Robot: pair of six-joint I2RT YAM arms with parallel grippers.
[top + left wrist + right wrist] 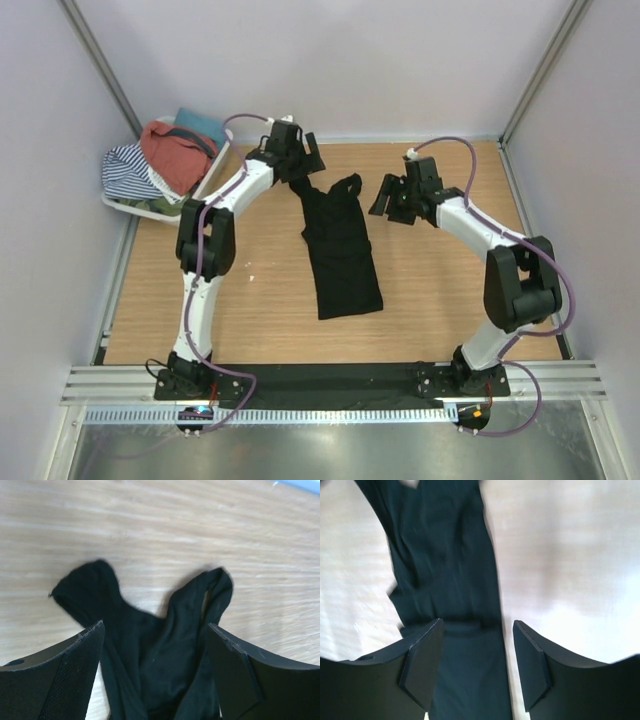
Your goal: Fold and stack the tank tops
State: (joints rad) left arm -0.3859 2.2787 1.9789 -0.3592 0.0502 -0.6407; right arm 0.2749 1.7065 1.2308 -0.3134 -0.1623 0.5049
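Centrally on the wooden tabletop (pixel 440 290) lies the black tank top (pixel 340 250), folded lengthwise into a narrow strip. Its two straps point toward the far wall and its hem toward the arm bases. The left gripper (pixel 300 165) hovers over the strap end with its jaws spread wide, holding nothing. In the left wrist view the straps lie flat on the wood between and below its fingers (pixel 75 665). The right gripper (pixel 388 197) hangs just beside the top's right edge, jaws likewise apart and empty. Its wrist view looks down on the dark cloth between its fingers (pixel 422 665). At the far left corner a white basket (pixel 135 210) holds the rust-red top (pixel 175 155), heaped beside a striped cloth (pixel 125 172) and a teal piece (pixel 200 125).
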